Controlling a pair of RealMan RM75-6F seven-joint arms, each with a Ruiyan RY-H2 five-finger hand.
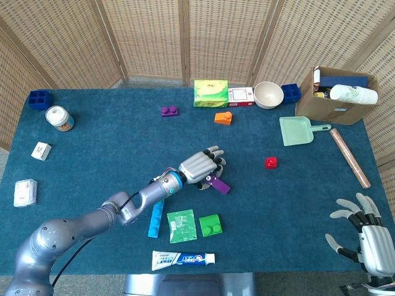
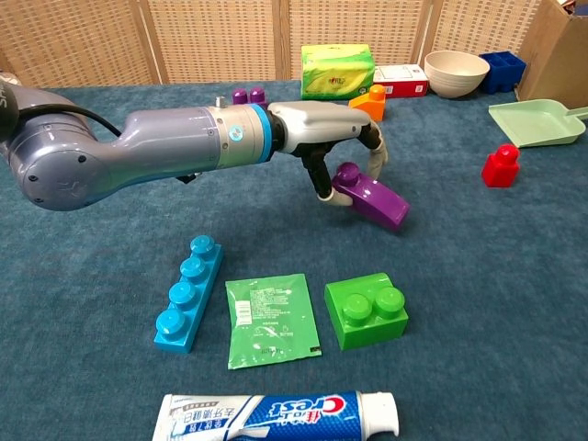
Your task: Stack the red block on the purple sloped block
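Near table centre, left robot hand [image 2: 344,152] pinches purple sloped block [image 2: 375,200]; green block [image 2: 366,310] beside; red block [image 2: 500,166] well apart.

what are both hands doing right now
Left hand: holding the purple sloped block in its fingers.
Right hand: open, fingers spread, holding nothing, at the near right edge of the table.
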